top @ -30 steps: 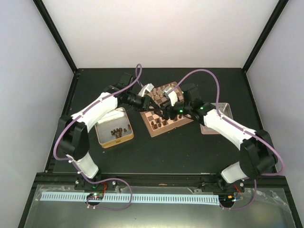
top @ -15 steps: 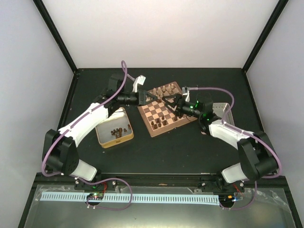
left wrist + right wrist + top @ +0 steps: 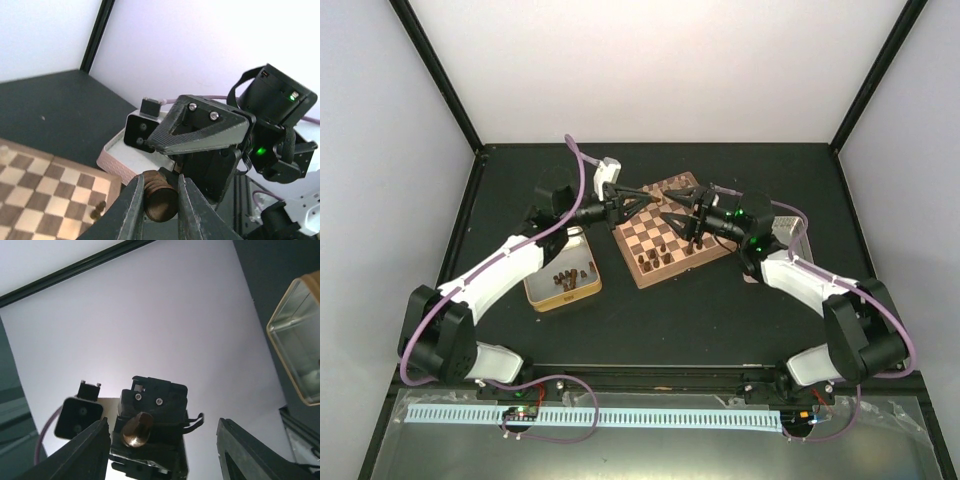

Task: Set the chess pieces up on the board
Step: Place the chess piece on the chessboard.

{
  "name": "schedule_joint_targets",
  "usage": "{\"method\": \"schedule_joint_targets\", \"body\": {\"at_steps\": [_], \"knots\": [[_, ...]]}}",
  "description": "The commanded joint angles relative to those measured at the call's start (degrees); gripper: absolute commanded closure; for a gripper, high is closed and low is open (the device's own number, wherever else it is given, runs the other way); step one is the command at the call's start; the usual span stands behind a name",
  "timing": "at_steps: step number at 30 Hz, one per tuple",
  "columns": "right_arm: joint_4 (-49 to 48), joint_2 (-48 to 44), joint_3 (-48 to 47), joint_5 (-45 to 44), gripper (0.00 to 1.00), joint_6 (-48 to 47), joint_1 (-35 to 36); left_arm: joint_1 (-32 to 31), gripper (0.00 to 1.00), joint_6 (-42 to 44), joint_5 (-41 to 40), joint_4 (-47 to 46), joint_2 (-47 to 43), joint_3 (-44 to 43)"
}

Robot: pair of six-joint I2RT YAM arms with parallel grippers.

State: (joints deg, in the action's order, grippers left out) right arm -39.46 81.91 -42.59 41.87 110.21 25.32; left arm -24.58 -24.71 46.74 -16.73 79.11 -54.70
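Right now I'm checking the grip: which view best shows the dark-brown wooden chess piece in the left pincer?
Left wrist: the dark-brown wooden chess piece, close-up, clamped in the left pincer. Right wrist shows only its round end; top external shows it too small.

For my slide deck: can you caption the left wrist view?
Left gripper shut on a dark chess piece, with the board lower left and a tin behind.
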Motion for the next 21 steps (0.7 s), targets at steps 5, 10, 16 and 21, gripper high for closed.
{"method": "schedule_joint_targets", "body": {"at_steps": [5, 10, 16, 21], "knots": [[2.58, 0.64, -5.45, 3.83, 0.57, 5.53, 0.43, -1.43, 0.94, 9.53, 2.31, -7.06, -0.19, -1.61], [1.55, 1.81, -6.96, 4.37, 0.71, 5.55, 0.52, -1.55, 0.94, 10.76, 3.04, -6.16, 0.14, -2.19], [0.44, 2.11, -7.45, 4.06, 0.89, 4.98, 0.61, -1.53, 0.94, 11.28, 3.82, -4.72, 0.24, -2.53], [0.56, 1.66, -8.35, 4.14, 0.98, 3.04, 0.61, -1.53, 0.93, 11.17, 3.32, -4.91, 0.77, -2.52]]}}
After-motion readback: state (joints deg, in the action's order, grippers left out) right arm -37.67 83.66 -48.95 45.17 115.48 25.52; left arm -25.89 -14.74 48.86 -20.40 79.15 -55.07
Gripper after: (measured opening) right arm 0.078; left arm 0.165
